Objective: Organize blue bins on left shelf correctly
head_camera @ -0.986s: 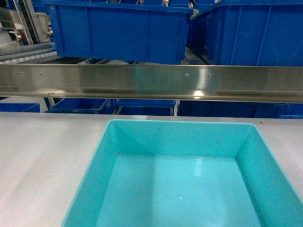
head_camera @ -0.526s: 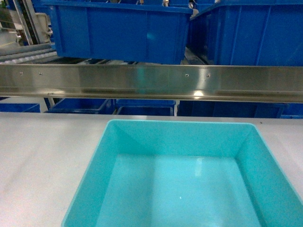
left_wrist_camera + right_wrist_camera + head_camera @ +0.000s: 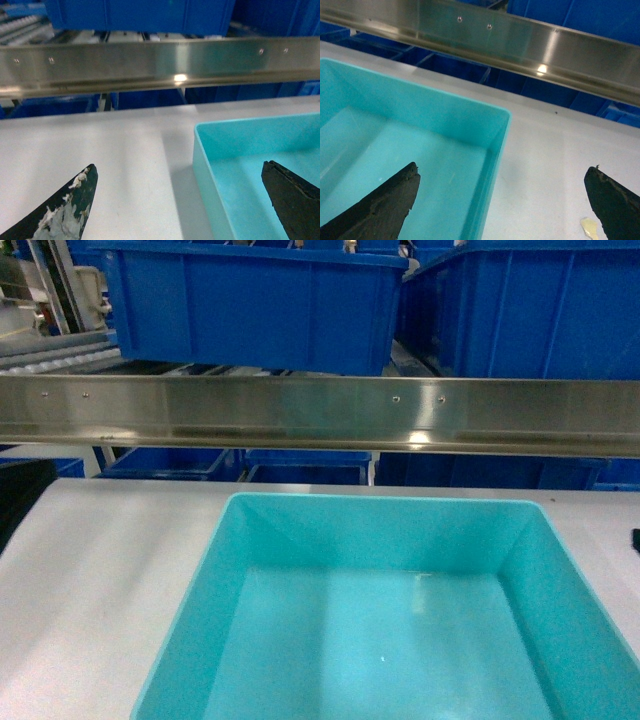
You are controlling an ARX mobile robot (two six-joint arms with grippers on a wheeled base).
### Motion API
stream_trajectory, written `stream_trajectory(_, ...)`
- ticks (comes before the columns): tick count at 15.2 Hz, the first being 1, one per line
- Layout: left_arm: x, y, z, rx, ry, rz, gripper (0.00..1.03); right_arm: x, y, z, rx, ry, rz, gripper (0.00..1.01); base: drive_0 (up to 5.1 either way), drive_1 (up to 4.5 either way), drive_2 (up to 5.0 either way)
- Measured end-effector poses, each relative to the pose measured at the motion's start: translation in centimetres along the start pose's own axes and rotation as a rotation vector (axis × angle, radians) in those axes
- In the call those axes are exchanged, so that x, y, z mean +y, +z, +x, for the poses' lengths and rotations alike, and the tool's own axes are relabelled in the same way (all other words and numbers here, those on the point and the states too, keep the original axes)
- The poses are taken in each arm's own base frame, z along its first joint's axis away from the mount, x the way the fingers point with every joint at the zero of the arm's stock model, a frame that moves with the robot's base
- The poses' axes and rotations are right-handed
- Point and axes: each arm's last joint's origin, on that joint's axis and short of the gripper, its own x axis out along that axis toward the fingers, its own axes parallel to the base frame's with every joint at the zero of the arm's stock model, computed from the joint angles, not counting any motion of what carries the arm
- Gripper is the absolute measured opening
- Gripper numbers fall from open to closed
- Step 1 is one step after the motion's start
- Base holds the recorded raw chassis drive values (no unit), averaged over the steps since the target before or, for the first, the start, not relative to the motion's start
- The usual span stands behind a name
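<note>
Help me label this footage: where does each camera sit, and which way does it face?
Head: on the robot, looking forward and down at the turquoise bin on the table; hardly any arm shows.
Left wrist: over the bin's left wall, open left gripper straddling it.
Right wrist: over its right wall, open right gripper straddling it.
All share the steel shelf rail.

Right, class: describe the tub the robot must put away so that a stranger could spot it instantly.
Start at the long steel rail of the rack running across the head view. On the pale grey tabletop just in front of it sits an empty open tub. It is light turquoise with smooth walls, unlike the darker royal-blue bins behind the rail.
</note>
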Motion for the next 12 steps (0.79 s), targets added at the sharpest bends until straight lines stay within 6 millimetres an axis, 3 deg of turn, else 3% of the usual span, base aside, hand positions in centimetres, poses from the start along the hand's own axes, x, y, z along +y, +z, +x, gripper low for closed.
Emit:
stream_trajectory(4, -2.5, 0.6, 5.3, 0.272, -0.099, 0.02, 0.98, -1.2, 0.6, 3.9, 0.214, 0.024, 0.039, 0.98, 0.0, 0.0, 0.0)
stream_trajectory(8, -5.4, 0.2, 7.8, 0.499, -0.161, -0.018, 0.98, -2.5, -0.4, 5.8, 0.389, 0.03, 0.094, 0.98, 0.0, 0.0, 0.0)
stream_trajectory(12, -6.8, -2.7, 8.5, 0.633, -0.071, -0.034, 0.98, -2.6, -2.9, 6.0, 0.473, 0.053, 0.092, 0.98, 0.0, 0.0, 0.0)
